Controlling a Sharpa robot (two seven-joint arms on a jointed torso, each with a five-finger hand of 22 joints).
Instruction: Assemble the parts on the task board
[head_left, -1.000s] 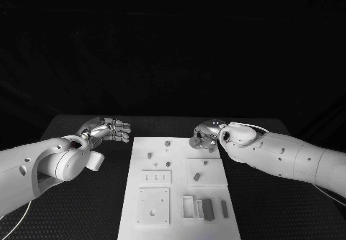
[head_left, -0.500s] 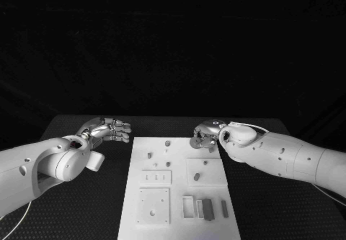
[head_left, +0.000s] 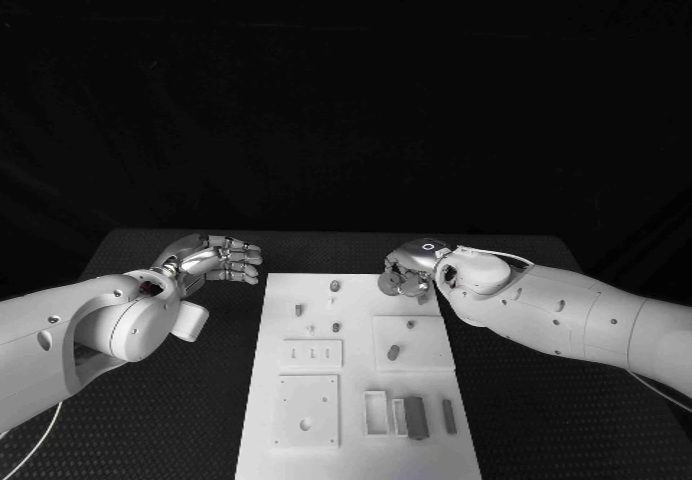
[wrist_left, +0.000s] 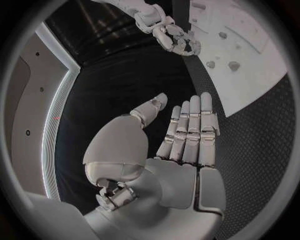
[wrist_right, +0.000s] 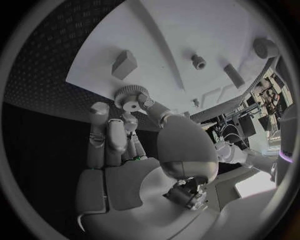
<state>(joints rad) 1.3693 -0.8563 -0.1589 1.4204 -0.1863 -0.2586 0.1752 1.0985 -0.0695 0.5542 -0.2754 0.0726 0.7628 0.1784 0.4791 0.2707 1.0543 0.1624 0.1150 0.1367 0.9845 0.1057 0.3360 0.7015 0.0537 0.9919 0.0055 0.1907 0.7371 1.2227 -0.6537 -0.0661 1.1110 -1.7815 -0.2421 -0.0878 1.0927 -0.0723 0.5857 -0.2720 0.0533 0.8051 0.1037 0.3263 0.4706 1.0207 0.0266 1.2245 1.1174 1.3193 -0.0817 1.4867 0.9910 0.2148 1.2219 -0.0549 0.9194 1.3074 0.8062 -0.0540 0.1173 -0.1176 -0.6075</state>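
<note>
- Head view: the right hand (head_left: 405, 276) hangs over the far right corner of the task board (head_left: 361, 400), fingers curled round a small round part (head_left: 389, 284). The risk, as I judge it, is the part slipping or tipping as it goes down, since the pinch looks shallow. It could then roll off the board's right edge onto the counter (head_left: 548, 400).
- Head view: the left hand (head_left: 216, 262) hovers off the board's far left corner, above the counter, touching nothing.
- Left wrist view: the left hand (wrist_left: 184, 137) lies flat with its fingers straight and side by side, thumb apart, holding nothing. The board's edge (wrist_left: 250, 75) is just beside it.
- Right wrist view: the right hand (wrist_right: 125, 135) pinches a toothed, gear-like part (wrist_right: 128, 95) between thumb and fingertips, just above the board (wrist_right: 187, 30). A block (wrist_right: 124, 64) and a peg (wrist_right: 199, 61) stand nearby; knocking them is a second risk.
</note>
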